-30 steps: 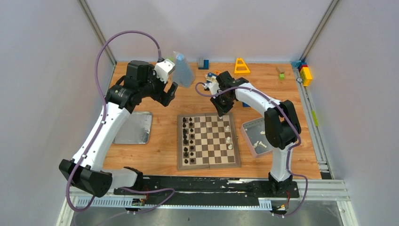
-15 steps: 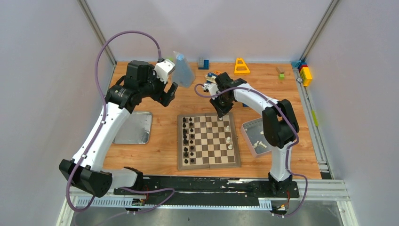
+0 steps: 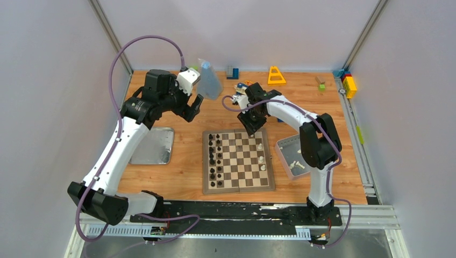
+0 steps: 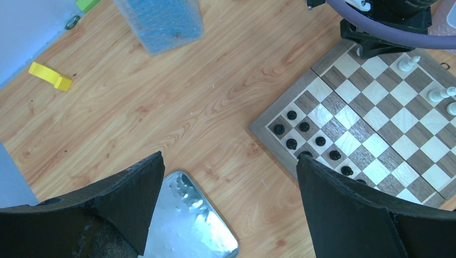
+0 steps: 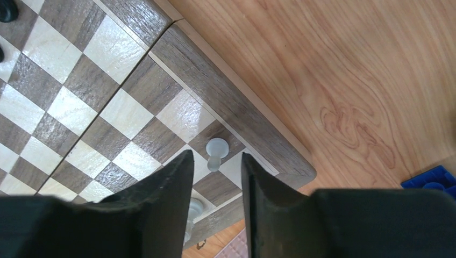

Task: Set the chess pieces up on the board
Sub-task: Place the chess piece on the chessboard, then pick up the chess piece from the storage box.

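**Hovering over a small cream chess pawn (image 5: 216,148)**

Right tool (image 5: 216,156), jaws parted and touching nothing, brackets the pawn, which stands near the corner of the brown-and-cream wooden chessboard (image 5: 236,121). Left tool (image 4: 230,158) hangs spread wide above the wooden desk (image 4: 188,107).

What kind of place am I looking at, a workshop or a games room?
Probably a robotics lab test booth: a left arm and right arm bolted to a panel-walled wooden table, with practice props like a chessboard, blue plastic bag and toy bricks.
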Controlling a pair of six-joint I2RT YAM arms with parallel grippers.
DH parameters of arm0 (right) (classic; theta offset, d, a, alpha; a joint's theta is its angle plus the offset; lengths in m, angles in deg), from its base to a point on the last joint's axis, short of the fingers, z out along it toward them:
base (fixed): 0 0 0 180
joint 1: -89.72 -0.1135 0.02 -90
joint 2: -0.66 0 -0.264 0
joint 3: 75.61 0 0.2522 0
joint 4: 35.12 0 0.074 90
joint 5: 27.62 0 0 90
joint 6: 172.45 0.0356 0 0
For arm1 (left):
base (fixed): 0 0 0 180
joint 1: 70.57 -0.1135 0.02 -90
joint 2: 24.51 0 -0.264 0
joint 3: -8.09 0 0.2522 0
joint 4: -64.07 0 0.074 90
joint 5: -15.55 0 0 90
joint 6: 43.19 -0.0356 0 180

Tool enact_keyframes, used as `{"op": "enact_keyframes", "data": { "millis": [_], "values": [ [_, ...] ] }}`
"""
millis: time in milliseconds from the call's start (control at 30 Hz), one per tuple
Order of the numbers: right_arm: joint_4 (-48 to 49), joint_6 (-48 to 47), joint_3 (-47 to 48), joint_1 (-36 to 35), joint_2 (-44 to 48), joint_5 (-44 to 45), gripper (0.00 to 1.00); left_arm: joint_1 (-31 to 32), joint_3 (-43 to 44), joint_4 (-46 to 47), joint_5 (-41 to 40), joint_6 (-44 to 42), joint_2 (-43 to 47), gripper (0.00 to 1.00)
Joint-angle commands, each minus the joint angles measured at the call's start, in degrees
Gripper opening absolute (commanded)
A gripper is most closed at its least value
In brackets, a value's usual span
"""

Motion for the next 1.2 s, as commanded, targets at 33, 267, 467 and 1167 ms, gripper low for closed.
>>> {"op": "enact_keyframes", "data": {
  "millis": [33, 267, 467, 1167],
  "values": [
    [1.75, 1.14, 1.13, -0.21, 2.18, 2.22, 0.44, -0.37, -0.05, 1.51, 0.71, -0.37, 0.5, 1.0],
    [1.77, 3.4, -4.52, 4.8, 15.54, 0.03, 0.49, -0.37, -0.24, 1.7, 1.03, -0.43, 0.59, 1.0],
    [0.51, 1.56, -14.66, 16.9, 28.17, 0.22, 0.49, -0.36, -0.01, 1.26, 2.42, -0.12, 0.43, 1.0],
    [8.87, -5.5, -30.68, 35.18, 26.03, 4.4, 0.42, -0.32, -0.12, 1.0, 5.58, 0.09, -0.32, 1.0]
  ]
}}
